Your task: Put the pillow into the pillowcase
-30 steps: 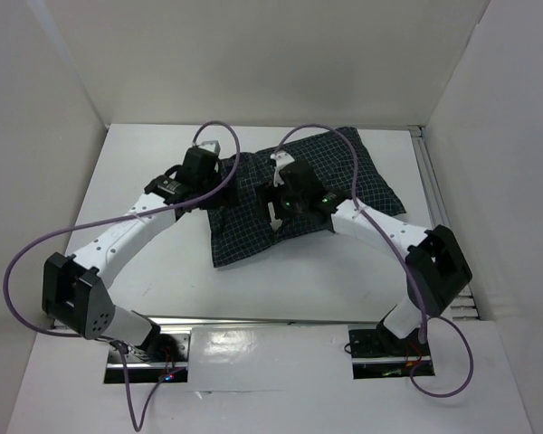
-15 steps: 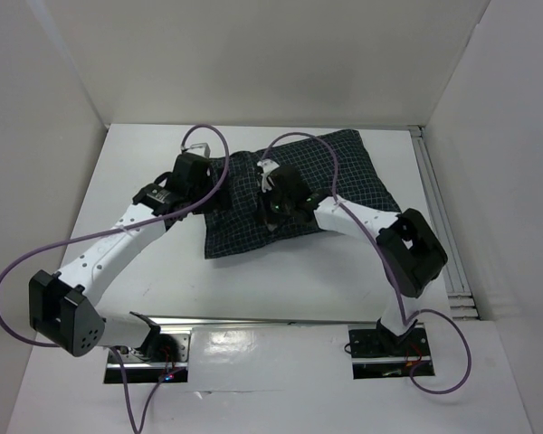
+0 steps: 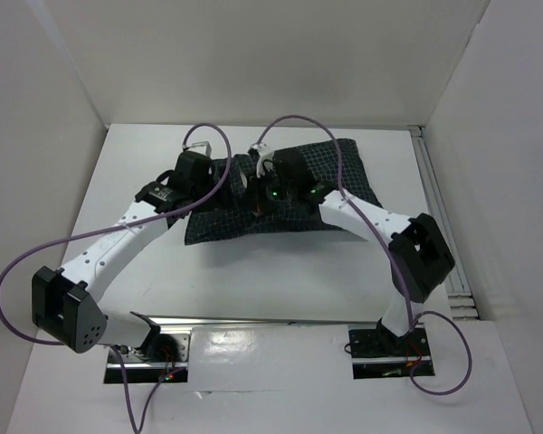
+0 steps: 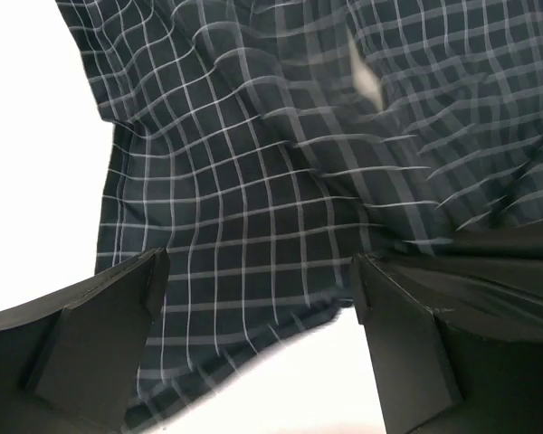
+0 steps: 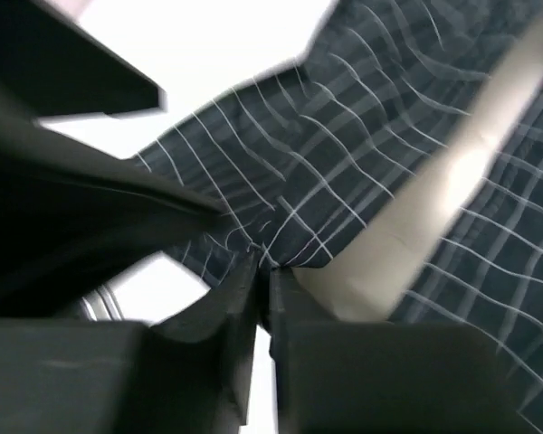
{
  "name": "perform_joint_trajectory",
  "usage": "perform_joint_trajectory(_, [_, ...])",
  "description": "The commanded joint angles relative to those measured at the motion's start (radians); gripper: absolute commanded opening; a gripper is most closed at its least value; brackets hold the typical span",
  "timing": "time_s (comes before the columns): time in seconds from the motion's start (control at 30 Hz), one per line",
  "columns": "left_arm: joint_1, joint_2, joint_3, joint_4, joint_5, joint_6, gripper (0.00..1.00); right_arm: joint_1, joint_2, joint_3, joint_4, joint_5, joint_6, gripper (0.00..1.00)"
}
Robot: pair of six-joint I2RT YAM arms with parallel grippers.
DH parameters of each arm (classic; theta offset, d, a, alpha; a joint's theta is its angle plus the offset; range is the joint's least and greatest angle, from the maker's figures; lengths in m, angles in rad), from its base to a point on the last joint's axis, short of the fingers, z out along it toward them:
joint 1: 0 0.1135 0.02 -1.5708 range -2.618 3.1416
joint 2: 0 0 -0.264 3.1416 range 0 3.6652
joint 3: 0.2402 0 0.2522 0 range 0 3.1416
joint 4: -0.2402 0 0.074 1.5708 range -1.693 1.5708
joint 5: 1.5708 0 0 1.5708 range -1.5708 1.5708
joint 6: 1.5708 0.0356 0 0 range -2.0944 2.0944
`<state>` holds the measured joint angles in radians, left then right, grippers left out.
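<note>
The dark navy checked pillowcase (image 3: pixel 335 181) lies rumpled on the white table (image 3: pixel 136 163) at the back middle. My right gripper (image 5: pixel 264 267) is shut on a pinched fold of the pillowcase (image 5: pixel 344 163) near its left end (image 3: pixel 253 188). A cream strip of the pillow (image 5: pixel 425 226) shows beside that fold; the remainder of it is hidden under the cloth. My left gripper (image 4: pixel 258 312) stands open at the pillowcase's left edge (image 3: pixel 219 185), with the cloth's hem (image 4: pixel 281 181) between its fingers (image 4: pixel 109 344) but not clamped. A small cream patch of pillow (image 4: pixel 366 80) shows further in.
White walls enclose the table on the left, back and right. A slotted rail (image 3: pixel 437 217) runs along the right edge. Purple cables (image 3: pixel 299 122) loop over both arms. The arms' base plates (image 3: pixel 271 344) sit at the near edge.
My right gripper has shut on the cloth and moved left and back, dragging the pillowcase leftwards. The left arm shifted slightly back and stayed open.
</note>
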<state>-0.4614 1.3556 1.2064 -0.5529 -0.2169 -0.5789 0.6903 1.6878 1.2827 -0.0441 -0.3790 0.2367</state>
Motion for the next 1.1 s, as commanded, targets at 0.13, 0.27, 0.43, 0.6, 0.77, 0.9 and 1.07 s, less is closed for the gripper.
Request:
perform_joint_trajectory(0.13, [0.001,0.014,0.048,0.005,-0.045,-0.001,1.0,-0.031,-0.043,-0.072,-0.039,0.069,0.035,0.72])
perform_joint_trajectory(0.27, [0.001,0.037,0.039,0.024,-0.006,0.008,1.0,-0.072,-0.195,-0.051,-0.115,0.33,0.024,0.88])
perform_joint_trajectory(0.43, [0.001,0.099,0.039,0.054,0.04,0.017,1.0,-0.321,-0.272,-0.115,-0.131,0.37,0.036,0.88])
perform_joint_trajectory(0.6, [-0.023,0.186,0.087,0.088,0.112,0.051,1.0,-0.645,-0.215,-0.163,-0.076,0.159,0.081,0.86])
perform_joint_trajectory(0.77, [-0.048,0.261,0.18,0.059,0.102,0.07,1.0,-0.886,-0.113,-0.183,-0.007,-0.047,0.047,0.83])
perform_joint_trajectory(0.9, [-0.057,0.29,0.228,0.031,0.061,0.079,1.0,-0.972,0.01,-0.192,0.061,-0.156,0.047,0.79])
perform_joint_trajectory(1.07, [-0.03,0.309,0.254,-0.021,0.017,0.07,1.0,-0.992,0.14,-0.169,0.05,-0.282,0.01,0.74])
